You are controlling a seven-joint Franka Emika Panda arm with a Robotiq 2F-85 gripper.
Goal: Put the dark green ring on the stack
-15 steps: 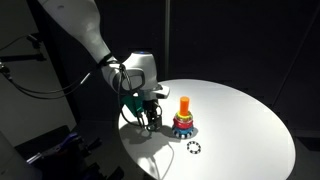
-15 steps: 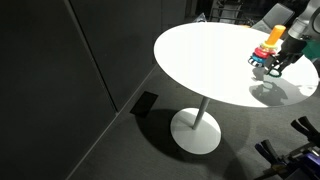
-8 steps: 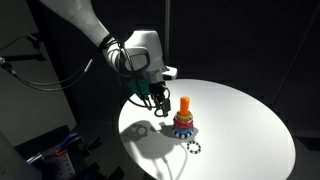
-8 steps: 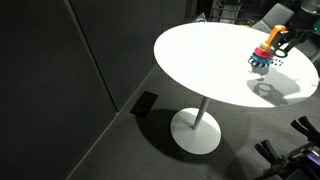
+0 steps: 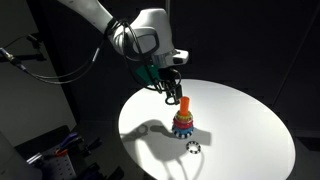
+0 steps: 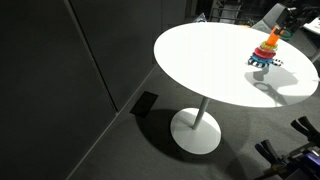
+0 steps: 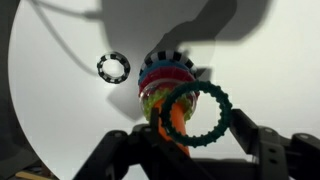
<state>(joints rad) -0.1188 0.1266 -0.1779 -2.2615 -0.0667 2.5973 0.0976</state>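
**Ring held beside the peg, not yet on it**

The round white surface (image 5: 240, 120) looks smooth and matte. On it stands the stack (image 5: 184, 122), an orange peg above plastic rings that get wider toward the base. My hand (image 5: 171, 93) is clamped on the dark green ring (image 7: 229, 112), thin and ribbed, just beside the peg tip. What is left, I think, is to centre, lower and release. A small checkered ring (image 7: 113, 67) lies beside the stack.

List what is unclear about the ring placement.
- Wrist view: the dark green ring overlaps the stack; height above it unreadable.
- Exterior view: ring too small and dark beneath the gripper.
- Exterior view: gripper tiny, near the frame edge.
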